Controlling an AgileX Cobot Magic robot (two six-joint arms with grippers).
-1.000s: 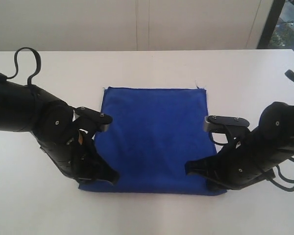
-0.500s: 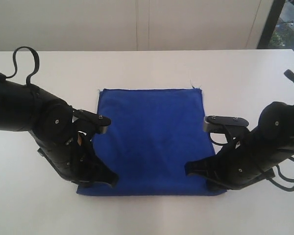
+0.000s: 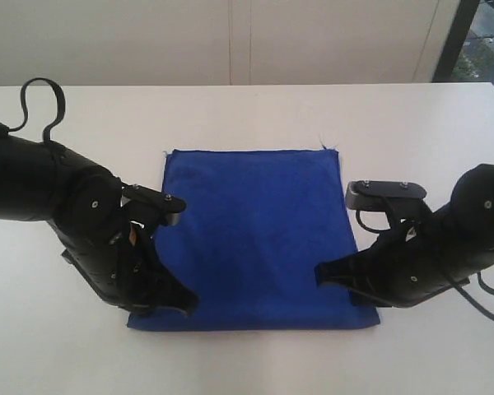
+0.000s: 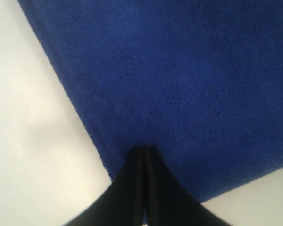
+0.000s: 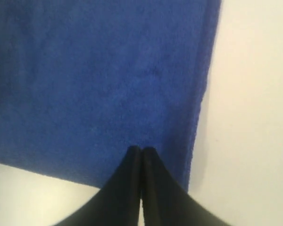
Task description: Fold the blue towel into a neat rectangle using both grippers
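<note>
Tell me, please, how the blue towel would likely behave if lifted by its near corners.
Probably floppy: the blue towel lies flat with a soft, fuzzy pile, so lifted corners would likely drape. Likely light: it seems thin against the table. Pushed, it may slide, since that surface looks smooth.

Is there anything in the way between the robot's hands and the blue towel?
No, nothing visible. The left gripper and right gripper, jaws shut, both have their tips right on the blue towel, near its front corners.

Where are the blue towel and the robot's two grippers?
blue towel (image 3: 255, 222): exterior view, middle of the cloth.
left gripper (image 4: 144, 150): left wrist view, between its shut fingertips.
right gripper (image 5: 141, 150): right wrist view, between its shut fingertips.
</note>
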